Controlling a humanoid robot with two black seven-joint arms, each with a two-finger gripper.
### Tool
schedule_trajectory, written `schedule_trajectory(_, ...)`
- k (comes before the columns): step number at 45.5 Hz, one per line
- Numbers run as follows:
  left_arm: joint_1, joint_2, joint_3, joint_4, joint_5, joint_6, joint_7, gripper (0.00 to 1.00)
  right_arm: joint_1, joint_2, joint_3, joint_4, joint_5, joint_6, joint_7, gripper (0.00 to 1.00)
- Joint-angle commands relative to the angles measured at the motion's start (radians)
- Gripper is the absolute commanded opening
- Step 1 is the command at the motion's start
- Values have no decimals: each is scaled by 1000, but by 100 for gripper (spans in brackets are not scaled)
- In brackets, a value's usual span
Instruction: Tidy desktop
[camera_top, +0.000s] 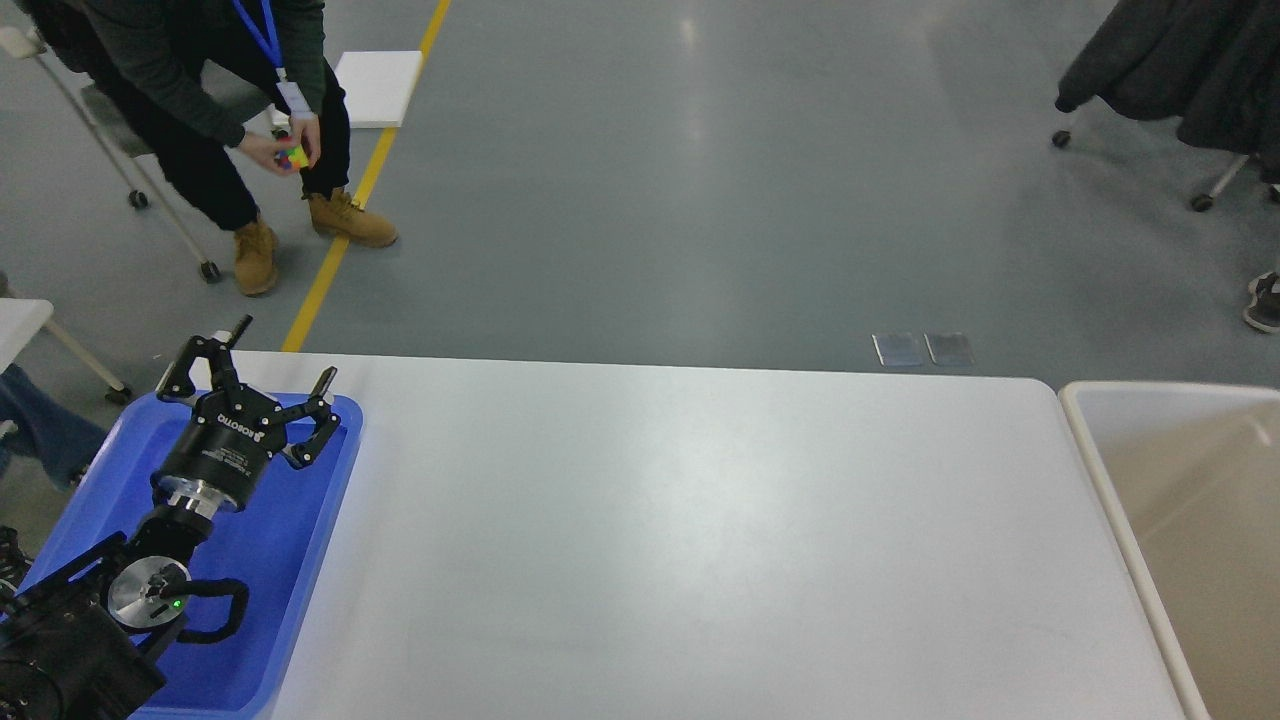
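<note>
The desktop (680, 530) is a large plain white tabletop with rounded corners; its surface is bare in this view. My left gripper (282, 354) hangs over the far end of the blue tray (300, 540) at the table's left edge. Its two fingers (322, 385) are spread apart and hold nothing. My right arm and gripper are out of view.
A beige rimmed bin (1100, 480) stands against the table's right edge. Beyond the table a person (230, 110) sits on a chair holding a colourful cube. A white board (375, 88) lies on the floor; chair legs stand at the far right.
</note>
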Motion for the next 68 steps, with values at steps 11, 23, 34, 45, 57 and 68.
schedule_trajectory(11, 0, 0, 0, 0, 0, 0, 0, 99, -734, -10, 619, -423, 10, -96, -1, 19)
schedule_trajectory(23, 0, 0, 0, 0, 0, 0, 0, 99, -954, 164, 803, -603, 16, -227, -2, 31)
schedule_trajectory(34, 0, 0, 0, 0, 0, 0, 1, 99, -997, 224, 883, -607, 16, -323, -5, 85)
schedule_trajectory(45, 0, 0, 0, 0, 0, 0, 0, 99, -1025, 227, 883, -609, 16, -327, -5, 98)
schedule_trajectory(57, 0, 0, 0, 0, 0, 0, 0, 99, -1014, 221, 886, -583, 16, -315, -5, 99)
schedule_trajectory(68, 0, 0, 0, 0, 0, 0, 0, 99, -815, 185, 1208, -540, 18, -317, -4, 99)
